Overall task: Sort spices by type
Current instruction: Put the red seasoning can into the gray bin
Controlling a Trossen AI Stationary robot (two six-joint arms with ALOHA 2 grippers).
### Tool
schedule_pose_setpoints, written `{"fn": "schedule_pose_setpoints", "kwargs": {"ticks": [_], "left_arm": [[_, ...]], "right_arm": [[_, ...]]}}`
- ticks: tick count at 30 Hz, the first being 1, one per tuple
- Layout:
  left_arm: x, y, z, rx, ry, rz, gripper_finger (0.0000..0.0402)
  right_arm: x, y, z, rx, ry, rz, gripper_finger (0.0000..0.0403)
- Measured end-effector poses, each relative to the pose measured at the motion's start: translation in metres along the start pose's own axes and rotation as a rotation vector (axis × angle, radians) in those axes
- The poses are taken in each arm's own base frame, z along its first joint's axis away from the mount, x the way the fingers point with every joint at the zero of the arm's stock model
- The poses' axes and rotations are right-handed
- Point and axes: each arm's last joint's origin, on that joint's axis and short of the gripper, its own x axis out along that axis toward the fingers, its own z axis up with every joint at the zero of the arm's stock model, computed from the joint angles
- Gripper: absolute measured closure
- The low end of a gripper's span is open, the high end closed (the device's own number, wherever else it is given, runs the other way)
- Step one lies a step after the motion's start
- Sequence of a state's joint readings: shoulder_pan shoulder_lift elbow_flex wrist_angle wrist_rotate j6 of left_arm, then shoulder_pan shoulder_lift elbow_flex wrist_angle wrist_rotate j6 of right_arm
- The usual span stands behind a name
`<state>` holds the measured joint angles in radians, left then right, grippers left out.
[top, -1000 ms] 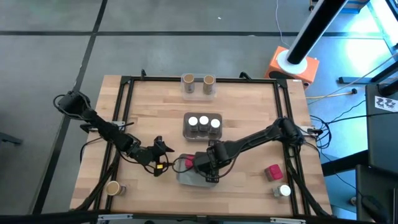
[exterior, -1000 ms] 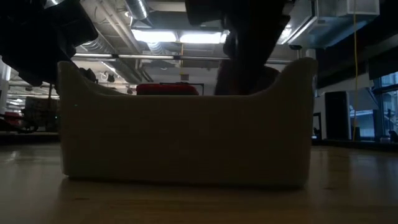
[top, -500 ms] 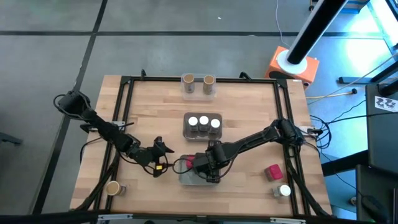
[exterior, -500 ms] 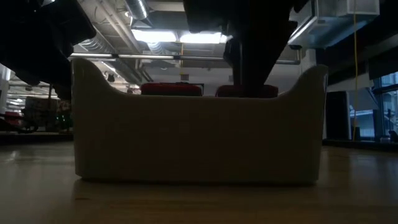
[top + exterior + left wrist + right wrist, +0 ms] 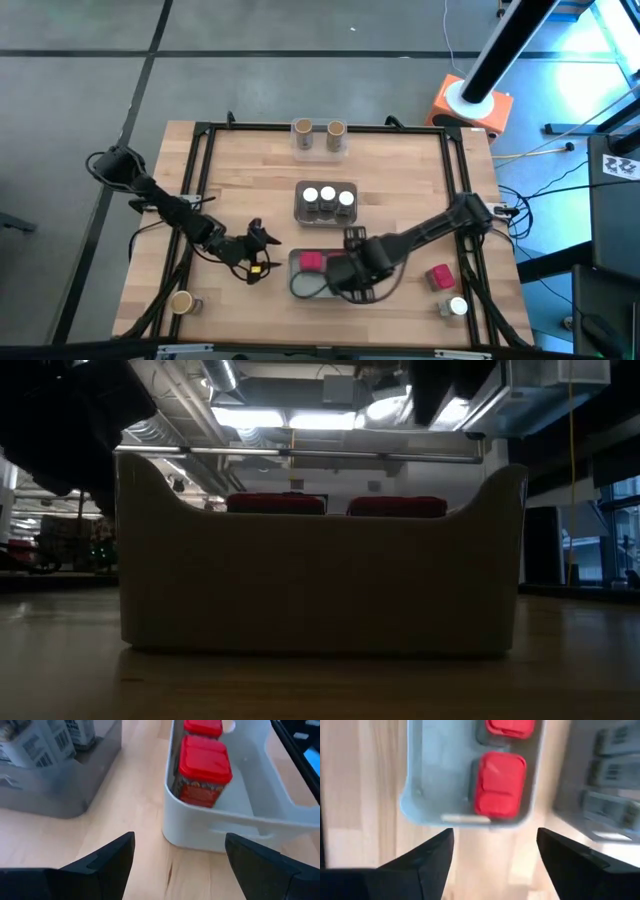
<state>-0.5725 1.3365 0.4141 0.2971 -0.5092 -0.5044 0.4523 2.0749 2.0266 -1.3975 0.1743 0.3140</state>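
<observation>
A light grey tray [image 5: 300, 285] sits near the table's near edge, and two red-lidded boxes stand upright in it [image 5: 500, 782] [image 5: 510, 726]. The left wrist view shows the same pair [image 5: 202, 770]; the low view shows their lids [image 5: 275, 503] [image 5: 397, 506]. My right gripper [image 5: 350, 278] hovers open above the tray's right end [image 5: 495, 855], touching nothing. My left gripper [image 5: 255, 252] waits open just left of the tray [image 5: 180, 865]. In the high view only one red box [image 5: 312, 262] shows fully; the right arm hides most of the other.
A dark grey tray [image 5: 326, 212] at the centre holds three white-lidded jars. A clear tray [image 5: 320, 150] at the far edge holds two tan-topped cylinders. Loose on the table are a red-pink box [image 5: 437, 276], a white-lidded jar [image 5: 456, 307] and a tan-topped cylinder [image 5: 181, 302].
My right gripper set the second red box down into the light grey tray beside the first, let go, rose and moved slightly toward the table's right edge. The box went from tilted to upright. The tray slid a little as the box went in.
</observation>
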Motion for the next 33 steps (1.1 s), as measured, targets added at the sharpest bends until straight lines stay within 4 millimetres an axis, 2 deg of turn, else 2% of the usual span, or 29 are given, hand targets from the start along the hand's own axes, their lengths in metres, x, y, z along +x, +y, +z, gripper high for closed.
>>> {"fn": "schedule_pose_setpoints", "kwargs": {"ticks": [6, 12, 19, 23, 26, 29, 33], "left_arm": [[0.001, 0.000, 0.005, -0.023, -0.040, -0.008, 0.0108], [0.001, 0.001, 0.006, -0.043, -0.065, 0.029, 0.0108], [0.001, 0.002, 0.007, -0.119, -0.102, 0.079, 0.0108], [0.000, 0.001, 0.006, -0.122, -0.100, 0.073, 0.0108], [0.000, 0.001, 0.006, -0.119, -0.100, 0.074, 0.0108], [0.000, 0.001, 0.007, -0.123, -0.102, 0.077, 0.0108], [0.000, 0.001, 0.007, -0.124, -0.106, 0.083, 0.0108]], "right_arm": [[-0.026, 0.006, -0.020, -0.033, -0.035, -0.108, 0.0144], [-0.029, -0.001, -0.051, -0.018, -0.046, -0.106, 0.0154], [-0.031, -0.023, -0.113, 0.158, -0.104, -0.025, 0.0155], [-0.040, -0.028, -0.152, 0.286, -0.124, 0.029, 0.0155], [-0.044, -0.031, -0.173, 0.381, -0.101, 0.069, 0.0155], [-0.047, -0.033, -0.182, 0.472, -0.093, 0.113, 0.0155], [-0.047, -0.033, -0.181, 0.529, -0.092, 0.140, 0.0155]]}}
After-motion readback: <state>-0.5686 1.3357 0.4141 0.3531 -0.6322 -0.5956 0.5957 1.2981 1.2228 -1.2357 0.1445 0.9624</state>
